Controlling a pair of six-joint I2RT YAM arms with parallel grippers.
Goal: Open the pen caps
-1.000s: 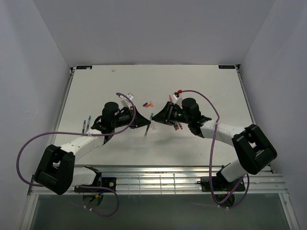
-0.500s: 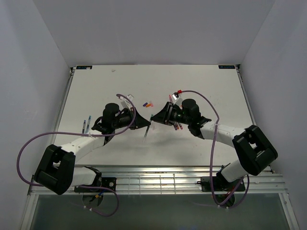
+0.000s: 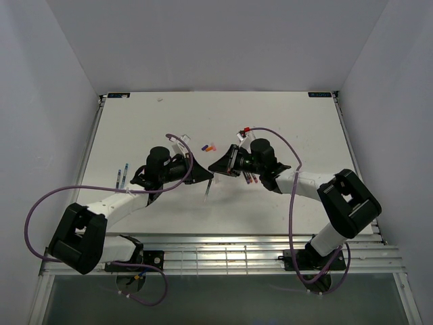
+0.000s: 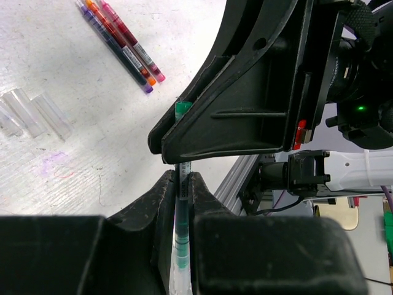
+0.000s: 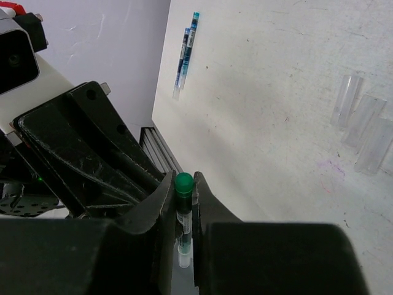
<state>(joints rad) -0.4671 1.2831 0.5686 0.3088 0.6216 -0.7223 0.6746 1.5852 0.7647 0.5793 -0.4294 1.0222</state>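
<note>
A slim green pen point(image 3: 206, 186) hangs tilted between my two grippers over the middle of the table. My left gripper point(image 3: 207, 175) is shut on its barrel point(image 4: 182, 187), with the green ink section and a pale translucent end lying back between the jaws. Coming from the right, my right gripper point(image 3: 216, 168) is shut on the same pen point(image 5: 183, 212), whose round green end point(image 5: 183, 182) sits at the fingertips. The two grippers' fingertips almost touch. Three clear pen caps point(image 4: 37, 114) lie loose on the table, also seen in the right wrist view point(image 5: 362, 123).
Small orange, blue and red caps point(image 3: 210, 146) lie behind the grippers. Three coloured pens point(image 4: 123, 43) lie side by side under my right arm point(image 3: 252, 179). Two blue pens point(image 3: 122, 176) rest by the table's left edge point(image 5: 186, 52). A metal rail point(image 3: 223, 254) runs along the near edge.
My right gripper has moved a little left, up to the left gripper, and its jaws have shut on the pen. The left gripper has kept its grip and place.
</note>
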